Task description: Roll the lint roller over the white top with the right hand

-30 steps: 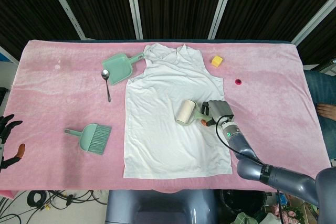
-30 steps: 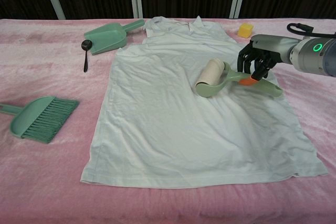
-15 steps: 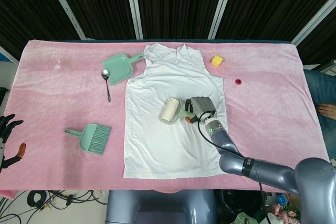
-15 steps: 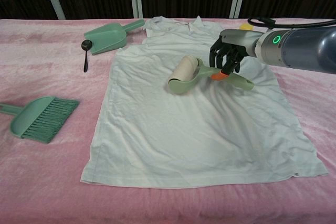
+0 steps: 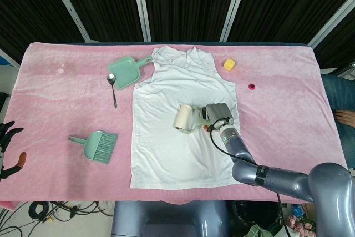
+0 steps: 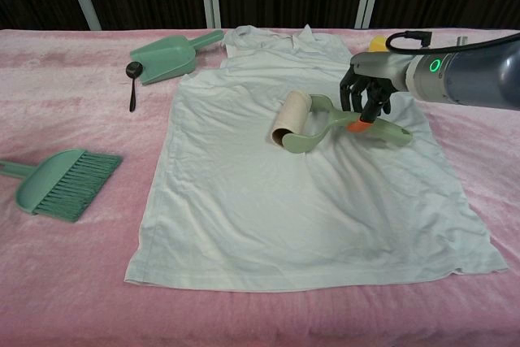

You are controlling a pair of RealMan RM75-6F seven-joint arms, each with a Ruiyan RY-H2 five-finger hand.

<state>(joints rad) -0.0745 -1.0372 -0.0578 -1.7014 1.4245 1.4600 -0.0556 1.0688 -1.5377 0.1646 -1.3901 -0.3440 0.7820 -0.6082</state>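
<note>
Right hand (image 6: pixel 367 93) wrapped around the green handle of the lint roller (image 6: pixel 313 123), barrel down on the chest of the white top (image 6: pixel 301 193) spread flat on the pink desk (image 6: pixel 73 258), presumably so sticky paper meets cloth.

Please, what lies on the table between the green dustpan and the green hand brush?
A spoon lies between the dustpan and the hand brush, close below the dustpan; the rest is bare pink cloth. The head view shows it best.
</note>
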